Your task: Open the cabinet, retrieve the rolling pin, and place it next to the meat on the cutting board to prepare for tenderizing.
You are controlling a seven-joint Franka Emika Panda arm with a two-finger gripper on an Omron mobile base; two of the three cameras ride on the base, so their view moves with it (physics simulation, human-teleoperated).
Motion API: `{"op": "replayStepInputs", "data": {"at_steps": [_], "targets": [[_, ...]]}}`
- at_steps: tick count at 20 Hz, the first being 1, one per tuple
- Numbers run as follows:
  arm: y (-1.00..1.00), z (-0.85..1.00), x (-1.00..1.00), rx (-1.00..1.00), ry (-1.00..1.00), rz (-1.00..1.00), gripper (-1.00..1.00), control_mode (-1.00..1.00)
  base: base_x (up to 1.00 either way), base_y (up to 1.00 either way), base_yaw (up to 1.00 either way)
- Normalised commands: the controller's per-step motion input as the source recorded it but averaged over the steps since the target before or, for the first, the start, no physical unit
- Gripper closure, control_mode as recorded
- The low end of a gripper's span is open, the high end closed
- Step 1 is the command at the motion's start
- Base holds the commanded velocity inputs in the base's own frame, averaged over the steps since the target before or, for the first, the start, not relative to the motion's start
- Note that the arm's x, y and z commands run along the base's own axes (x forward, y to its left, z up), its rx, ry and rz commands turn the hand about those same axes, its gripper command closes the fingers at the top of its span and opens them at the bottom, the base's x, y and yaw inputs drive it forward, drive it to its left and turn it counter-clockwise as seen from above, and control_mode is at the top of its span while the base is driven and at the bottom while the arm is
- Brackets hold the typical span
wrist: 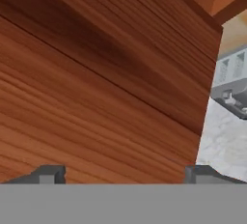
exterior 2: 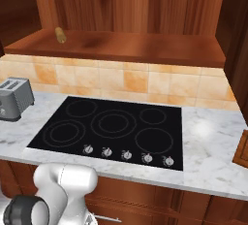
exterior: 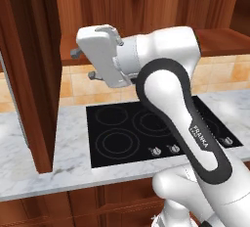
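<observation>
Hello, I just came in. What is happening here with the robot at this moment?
The robot arm is working at the cabinet above the stovetop. Its doors stand open, and the rolling pin lies at the left end of the shelf inside. The gripper is open and empty, raised near the open left door, which the hand view shows close up. The rolling pin is not yet picked up. A toaster stands on the marble counter.

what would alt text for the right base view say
An open wall cabinet of dark reddish wood has a light-tan rolling pin lying at the left end of its shelf, above a black stovetop set in a marble counter. A grey toaster stands on the counter, far left.
</observation>
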Motion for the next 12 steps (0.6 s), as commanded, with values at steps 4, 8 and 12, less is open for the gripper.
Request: {"op": "replayStepInputs", "data": {"at_steps": [4,8,12], "targets": [[-0.62,0.00,0.00,-0.04,-0.06,0.00,-1.00,-1.00,0.00,0.00,0.00],[-0.62,0.00,0.09,-0.11,-0.07,0.00,-1.00,-1.00,0.00,0.00,0.00],[-0.53,0.02,0.29,-0.16,-0.02,0.00,-1.00,-1.00,0.00,0.00,0.00]]}}
